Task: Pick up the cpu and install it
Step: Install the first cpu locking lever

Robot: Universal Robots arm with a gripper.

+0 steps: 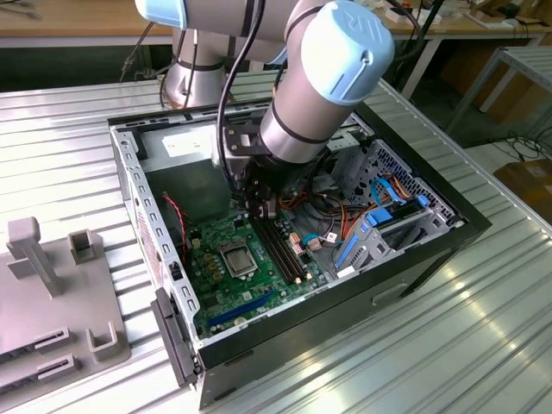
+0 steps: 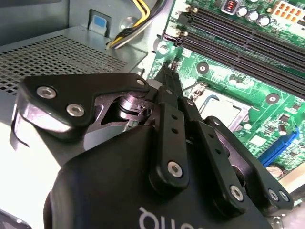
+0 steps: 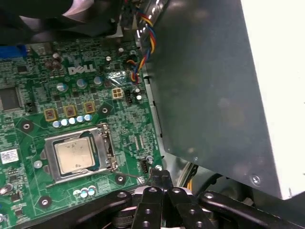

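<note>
The cpu (image 3: 74, 155), a small square chip with a silver-grey top, lies flat inside the metal-framed socket (image 3: 106, 145) on the green motherboard (image 3: 71, 90). In the exterior view the cpu (image 1: 236, 256) sits in that socket near the middle of the open computer case. My gripper (image 3: 162, 177) hovers beside the socket, just off its corner towards the grey power-supply box. Its black fingertips are pressed together with nothing between them. In the second wrist view the gripper (image 2: 170, 71) points down at the board's edge, and its fingers hide part of the socket (image 2: 220, 109). The gripper (image 1: 264, 210) hangs low inside the case.
The grey power-supply box (image 3: 214, 81) stands close by the gripper. Black memory slots (image 1: 281, 250) run beside the socket, with coloured cables (image 1: 345, 220) and blue drive brackets (image 1: 388, 216) beyond. The case walls (image 1: 129, 185) enclose the board. A grey fixture (image 1: 52, 293) stands at the exterior view's left.
</note>
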